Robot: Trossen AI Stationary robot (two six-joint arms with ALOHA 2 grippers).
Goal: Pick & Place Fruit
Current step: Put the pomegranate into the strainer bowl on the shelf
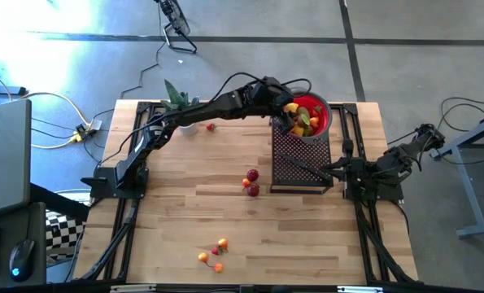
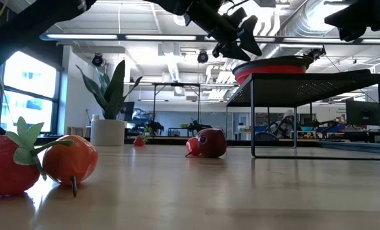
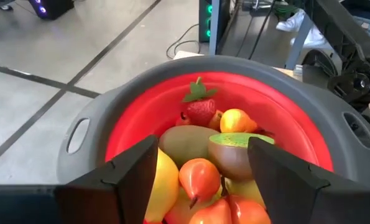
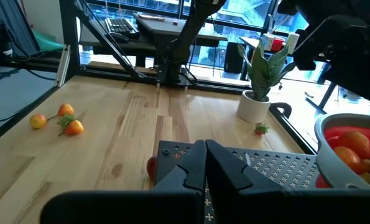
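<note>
- Your left gripper (image 3: 200, 177) hangs over the bowl (image 1: 326, 120) at two o'clock, fingers apart, holding nothing.
- The bowl is full of fruit (image 3: 200, 177).
- More fruit lies mid-table (image 1: 251, 182) and at six o'clock (image 1: 212, 254).
- Your right gripper (image 4: 204, 163) waits at three o'clock, closed.

Fruit (image 3: 200, 158) heaped in bowl; perhaps seven strays (image 1: 251, 182) on table.

Scene brightly lit; strong glare seen upper left of high view on floor (image 1: 30, 49). Low view backlit by window (image 2: 23, 83); foreground fruit (image 2: 43, 160) blurred.
</note>
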